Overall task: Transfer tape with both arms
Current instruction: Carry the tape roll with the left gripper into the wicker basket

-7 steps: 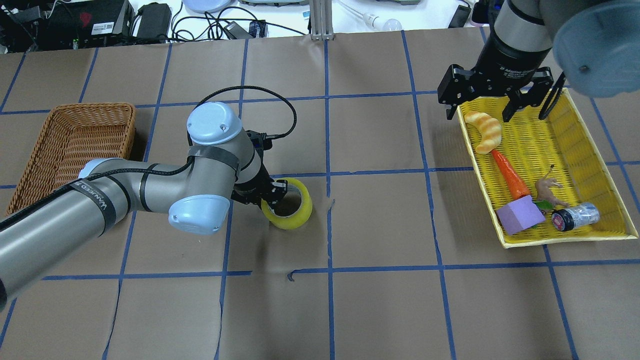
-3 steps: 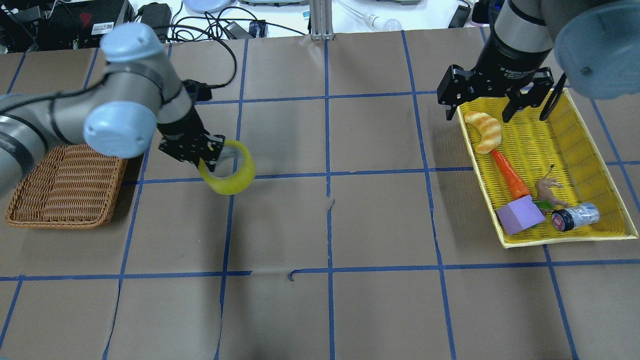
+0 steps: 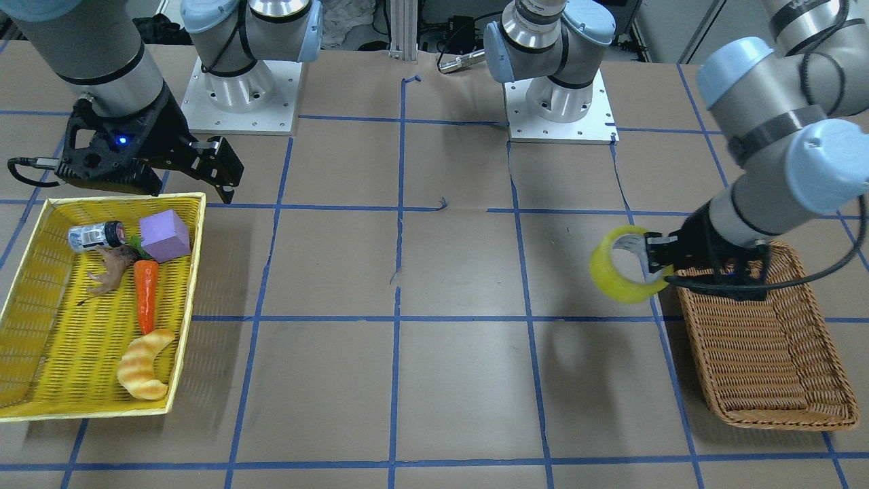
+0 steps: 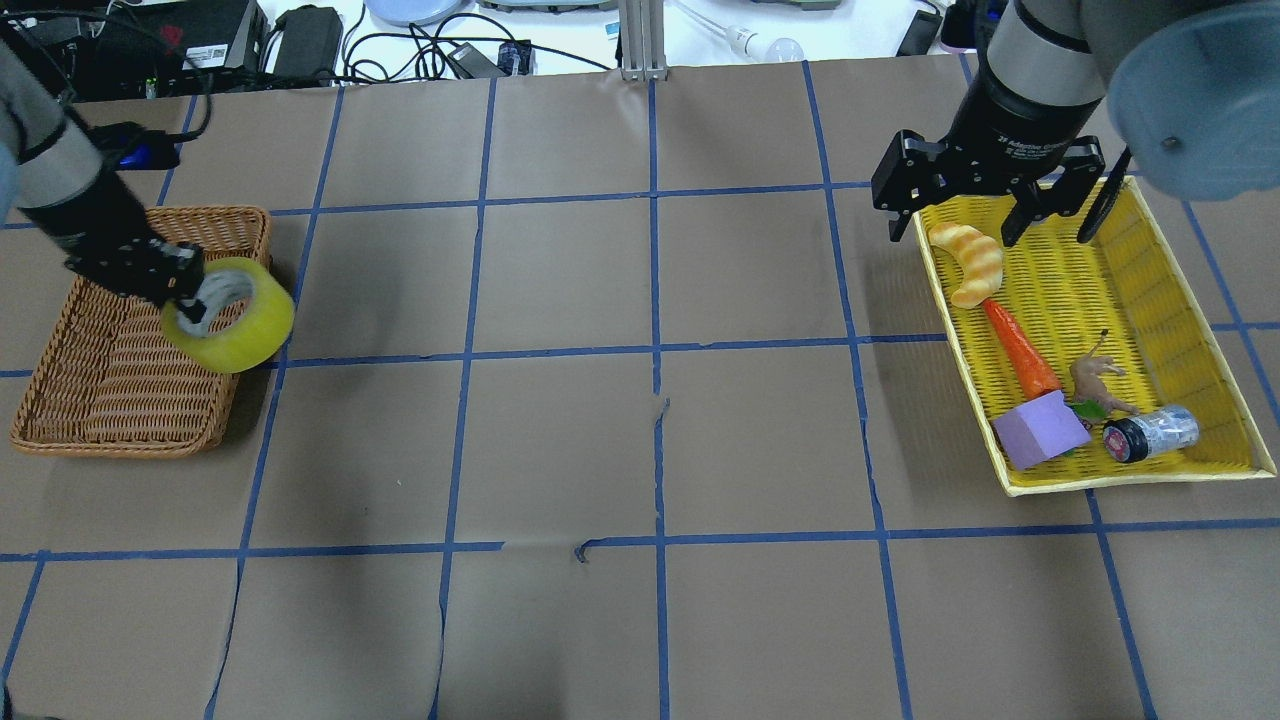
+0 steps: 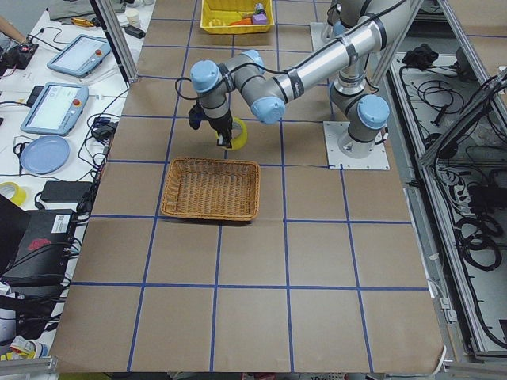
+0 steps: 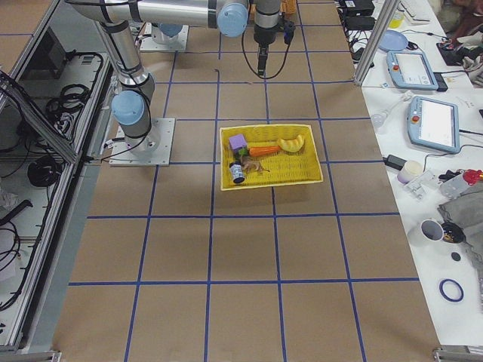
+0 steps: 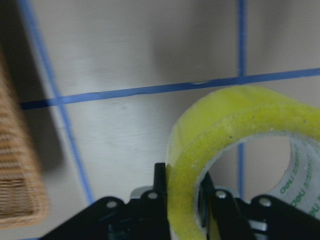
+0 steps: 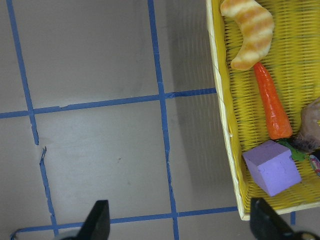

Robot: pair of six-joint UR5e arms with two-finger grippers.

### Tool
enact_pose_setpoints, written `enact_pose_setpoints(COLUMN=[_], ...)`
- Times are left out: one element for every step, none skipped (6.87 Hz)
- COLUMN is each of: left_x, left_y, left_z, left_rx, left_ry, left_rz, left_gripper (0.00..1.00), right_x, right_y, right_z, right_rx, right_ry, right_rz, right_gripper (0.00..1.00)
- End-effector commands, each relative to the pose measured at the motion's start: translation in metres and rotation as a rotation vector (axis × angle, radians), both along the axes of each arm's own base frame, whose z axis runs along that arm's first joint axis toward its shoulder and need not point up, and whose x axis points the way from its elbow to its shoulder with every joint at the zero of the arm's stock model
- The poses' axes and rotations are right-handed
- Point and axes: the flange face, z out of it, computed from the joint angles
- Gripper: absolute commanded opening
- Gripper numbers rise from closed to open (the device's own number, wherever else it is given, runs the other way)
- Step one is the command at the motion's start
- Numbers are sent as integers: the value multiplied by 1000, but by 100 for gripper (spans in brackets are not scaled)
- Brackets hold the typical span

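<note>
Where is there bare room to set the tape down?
The wicker basket is bare inside, near the tape in the left pincer. The table between basket and yellow tray is bare too. The tray's inner side is crowded: croissant, carrot, purple block; its outer side is mostly open.

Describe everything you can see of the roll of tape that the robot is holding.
The tape is a wide ring of translucent yellow-green film wound on a pale grey-white core, which bears faint green print inside. It hangs in the air, tilted, its opening facing partly upward. The left pincer clamps its wall, one finger inside the hole and one outside. The roll is by the rim of the wicker basket, above the brown table, and touches nothing but the pincer.
</note>
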Motion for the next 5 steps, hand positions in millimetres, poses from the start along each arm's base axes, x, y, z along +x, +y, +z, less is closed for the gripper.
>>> enact_pose_setpoints(left_x=[61, 69, 73, 81, 90], left_y=[23, 33, 30, 21, 10], left_z=[-23, -38, -55, -72, -88], left_rx=[-48, -50, -79, -129, -171], left_ry=[-18, -16, -39, -80, -113], left_rz=[17, 10, 8, 8, 7], left_gripper=[0, 0, 0, 0, 0], right_x=[1, 1, 0, 0, 0], right_y=[1, 4, 6, 6, 6], right_z=[1, 4, 4, 4, 4], right_rx=[1, -2, 1, 0, 0], right_ry=[0, 0, 3, 9, 11], right_rz=[5, 8, 8, 8, 8], right_gripper=[100, 100, 100, 100, 100])
